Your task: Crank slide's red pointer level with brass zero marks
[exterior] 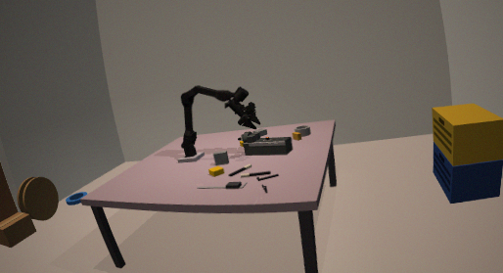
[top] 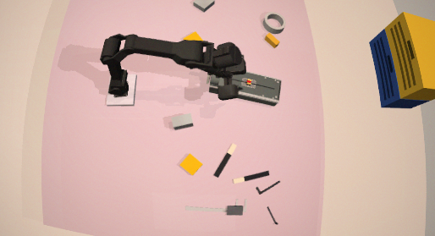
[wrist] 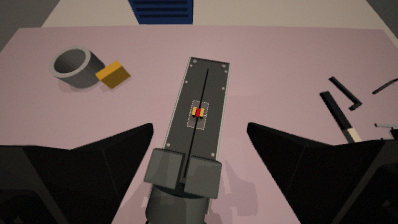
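Observation:
The machine (top: 264,94) (exterior: 268,147) (wrist: 212,95) is a long dark box with a slotted top. Its red pointer (top: 249,81) (wrist: 198,113) sits between two small brass marks in the wrist view and looks about level with them, too small to tell exactly. Two grey blocks and a round grey drum (wrist: 177,206) are at the near end. The crank handle is out of the wrist view and hidden under the arm in the top view. My gripper (exterior: 252,123) (wrist: 201,127) is wide open and empty, above the drum end of the machine, touching nothing.
A grey ring (top: 274,23) (exterior: 302,130) (wrist: 76,66) and an orange block (top: 272,41) (exterior: 297,136) (wrist: 113,75) lie beyond the machine. A grey block (top: 182,121) (exterior: 220,158), a yellow block (top: 190,164) (exterior: 216,171), markers, hex keys and a caliper (top: 234,210) lie on the other side.

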Robot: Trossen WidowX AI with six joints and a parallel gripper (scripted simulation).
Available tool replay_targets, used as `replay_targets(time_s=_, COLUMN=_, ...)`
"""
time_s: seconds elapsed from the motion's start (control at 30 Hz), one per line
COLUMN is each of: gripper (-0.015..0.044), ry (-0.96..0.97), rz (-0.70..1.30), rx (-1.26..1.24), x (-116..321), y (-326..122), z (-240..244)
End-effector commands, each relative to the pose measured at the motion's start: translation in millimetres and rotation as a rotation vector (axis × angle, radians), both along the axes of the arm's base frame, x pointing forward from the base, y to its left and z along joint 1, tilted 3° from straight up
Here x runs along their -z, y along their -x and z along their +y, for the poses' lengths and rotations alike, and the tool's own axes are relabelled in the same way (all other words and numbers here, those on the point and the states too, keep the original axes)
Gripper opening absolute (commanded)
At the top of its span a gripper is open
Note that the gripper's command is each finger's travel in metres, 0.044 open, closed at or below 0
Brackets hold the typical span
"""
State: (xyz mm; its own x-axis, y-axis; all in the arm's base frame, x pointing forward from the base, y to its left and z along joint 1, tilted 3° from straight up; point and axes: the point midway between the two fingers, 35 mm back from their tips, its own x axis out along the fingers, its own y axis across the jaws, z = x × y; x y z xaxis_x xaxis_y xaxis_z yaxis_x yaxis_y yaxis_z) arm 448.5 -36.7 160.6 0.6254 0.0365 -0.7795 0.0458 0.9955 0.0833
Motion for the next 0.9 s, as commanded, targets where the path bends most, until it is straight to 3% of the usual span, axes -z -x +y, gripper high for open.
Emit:
replay_targets(time_s=0.0, gripper=0.044, ry=0.001, rz=-0.015, rx=-0.003, x=-29, y=-1, z=-1)
replay_targets(time_s=0.17, gripper=0.044, ry=0.007, rz=-0.013, rx=0.015, x=-35, y=7, z=8)
replay_targets(time_s=0.87, gripper=0.044, ry=0.053, rz=-0.083, rx=0.228, x=-38, y=114, z=77)
